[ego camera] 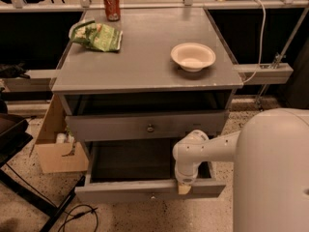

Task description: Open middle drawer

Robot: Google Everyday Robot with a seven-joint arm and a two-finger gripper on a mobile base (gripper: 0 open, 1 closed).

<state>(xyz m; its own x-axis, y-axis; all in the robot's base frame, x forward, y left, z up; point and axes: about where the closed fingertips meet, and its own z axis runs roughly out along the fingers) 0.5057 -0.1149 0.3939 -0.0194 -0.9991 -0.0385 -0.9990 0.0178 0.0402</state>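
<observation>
The middle drawer (120, 193) is a wide grey drawer with a small round knob (152, 195) at the centre of its flat front. It stands pulled out toward me, and its dark inside (130, 161) shows. My gripper (184, 187) hangs from the white arm (193, 151) and sits on the top edge of the drawer front, right of the knob. The grey drawer above it (116, 126), with its own knob (150, 128), is pushed in. The lowest drawer is hidden under the open one.
On the tabletop (145, 66) stand a white bowl (192, 56), a green chip bag (99, 36) and a red can (111, 5). A cardboard box (55, 151) sits on the floor at the left, with cables (77, 214) nearby. My white body (275, 178) fills the lower right.
</observation>
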